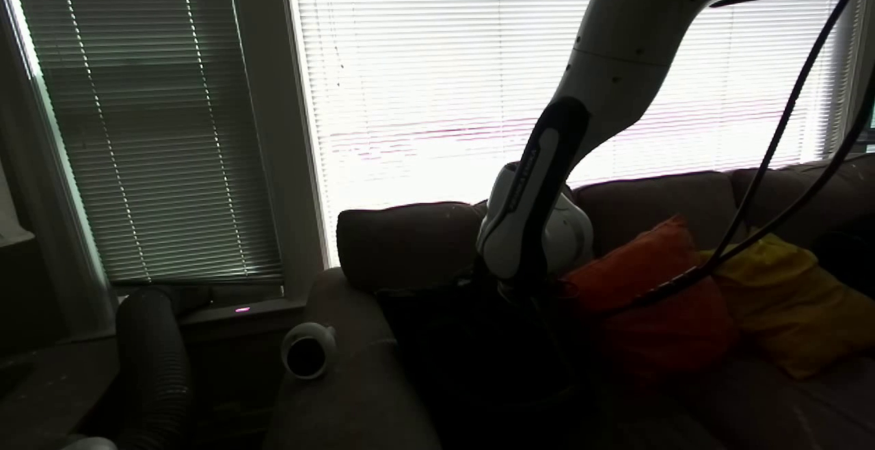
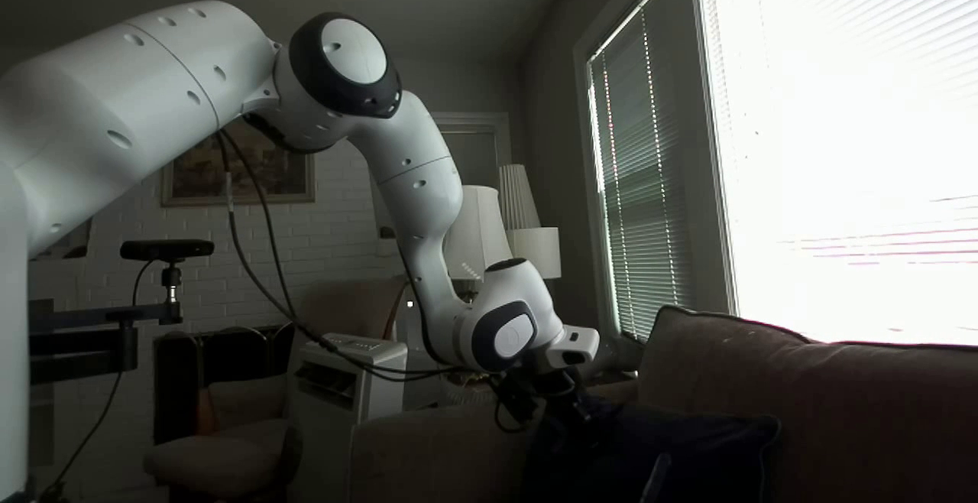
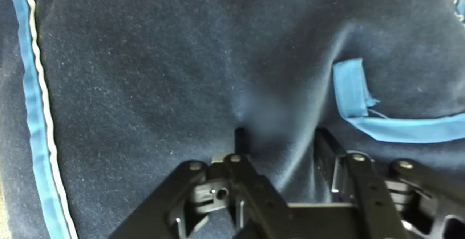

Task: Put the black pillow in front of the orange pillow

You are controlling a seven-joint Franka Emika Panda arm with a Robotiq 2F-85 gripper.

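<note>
Gripper (image 3: 279,141) abt half spread, w/ bunched fold of blk pillow (image 3: 138,86) btwn its tips.

A living room in a home
See the sofa (image 2: 840,404), lamps (image 2: 475,232), window blinds (image 1: 410,60) and wall picture (image 2: 281,172).

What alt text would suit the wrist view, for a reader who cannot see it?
The black pillow, bluish here, fills most of the picture, its cloth creased between the separated fingers of the end effector; whether they grip it is unclear. A light-blue strip runs down the left.
</note>
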